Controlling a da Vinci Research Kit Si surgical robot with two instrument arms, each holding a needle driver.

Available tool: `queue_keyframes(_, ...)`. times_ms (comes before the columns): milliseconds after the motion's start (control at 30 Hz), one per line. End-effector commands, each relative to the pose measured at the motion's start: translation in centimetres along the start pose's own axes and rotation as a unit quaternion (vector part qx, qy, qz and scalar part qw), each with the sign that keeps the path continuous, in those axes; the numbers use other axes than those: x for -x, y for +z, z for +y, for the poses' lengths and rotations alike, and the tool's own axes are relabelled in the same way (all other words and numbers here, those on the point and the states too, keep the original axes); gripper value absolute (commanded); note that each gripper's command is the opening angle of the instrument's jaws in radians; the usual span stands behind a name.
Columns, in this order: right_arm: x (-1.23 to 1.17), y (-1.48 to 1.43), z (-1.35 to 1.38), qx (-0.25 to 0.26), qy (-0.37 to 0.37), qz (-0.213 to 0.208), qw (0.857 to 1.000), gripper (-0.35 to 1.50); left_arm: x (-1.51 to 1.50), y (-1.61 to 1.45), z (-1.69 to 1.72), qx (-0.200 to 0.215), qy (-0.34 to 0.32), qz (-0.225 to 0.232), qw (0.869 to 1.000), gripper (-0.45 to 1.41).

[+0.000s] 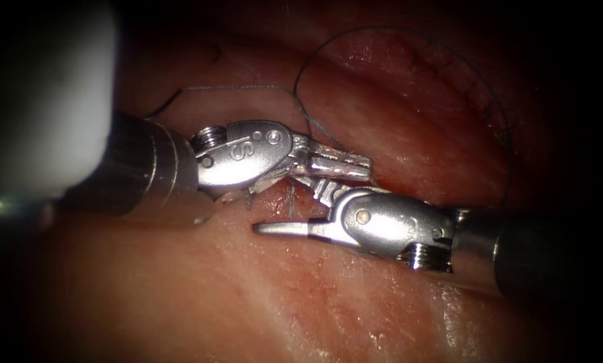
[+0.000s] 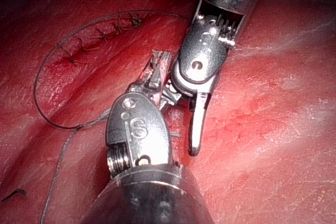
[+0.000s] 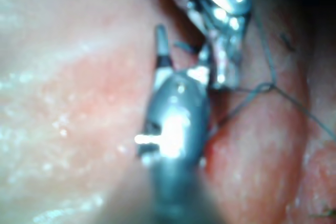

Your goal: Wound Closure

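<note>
Right tool (image 1: pixel 277 205): jaws wide apart, clamped on nothing; lower jaw pointing left just over the tissue (image 1: pixel 214 289), upper jaw angled up against the underside of the left tool's jaws.
Left tool (image 1: pixel 365 167): jaws together, pointing right, lying against the right tool's upper jaw.
Thread (image 1: pixel 247 86): one run coming down to the left tool's jaws, whether pinched there cannot tell; beyond that, a wide loop arching over the tissue to the stitches (image 1: pixel 476 87).
Needle: location cannot tell.
Cut: stitched, up and to the right of both tools' jaws.
</note>
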Motion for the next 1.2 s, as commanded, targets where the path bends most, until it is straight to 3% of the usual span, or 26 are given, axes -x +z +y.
queue_keyframes(33, 0.05, 0.08, -0.02, 0.001, 0.002, 0.001, 1.000, 1.48, 0.08, 0.05, 0.02, 0.001, -0.001, 0.000, 1.000, -0.45)
queue_keyframes(667, 0.08, 0.11, 0.07, 0.007, 0.004, -0.008, 1.000, 1.41, 0.11, 0.05, 0.08, 0.002, 0.001, 0.000, 1.000, -0.45)
queue_keyframes(800, 0.06, 0.11, 0.04, 0.006, 0.004, -0.008, 1.000, 1.26, 0.10, 0.05, 0.08, 0.002, 0.001, 0.000, 1.000, -0.45)
queue_keyframes(833, 0.06, 0.10, 0.04, 0.002, 0.006, -0.005, 1.000, 1.11, 0.11, 0.05, 0.08, 0.002, 0.001, 0.000, 1.000, -0.45)
queue_keyframes(867, 0.06, 0.08, 0.04, -0.013, 0.016, 0.003, 1.000, 0.22, 0.11, 0.05, 0.08, 0.003, 0.001, 0.000, 1.000, -0.45)
queue_keyframes(900, 0.05, 0.08, 0.05, -0.015, 0.016, 0.004, 1.000, -0.28, 0.11, 0.05, 0.08, 0.003, 0.001, 0.000, 1.000, -0.45)
queue_keyframes(933, 0.05, 0.07, 0.06, -0.016, 0.022, 0.005, 1.000, -0.35, 0.10, 0.05, 0.08, 0.003, 0.001, 0.000, 1.000, -0.45)
queue_keyframes(1167, 0.08, 0.00, 0.13, -0.005, 0.023, -0.006, 1.000, -0.35, 0.10, 0.01, 0.08, 0.004, 0.000, 0.002, 1.000, -0.45)
queue_keyframes(1200, 0.08, -0.02, 0.12, -0.006, 0.023, -0.006, 1.000, 0.21, 0.09, -0.02, 0.07, 0.006, 0.000, 0.002, 1.000, -0.45)
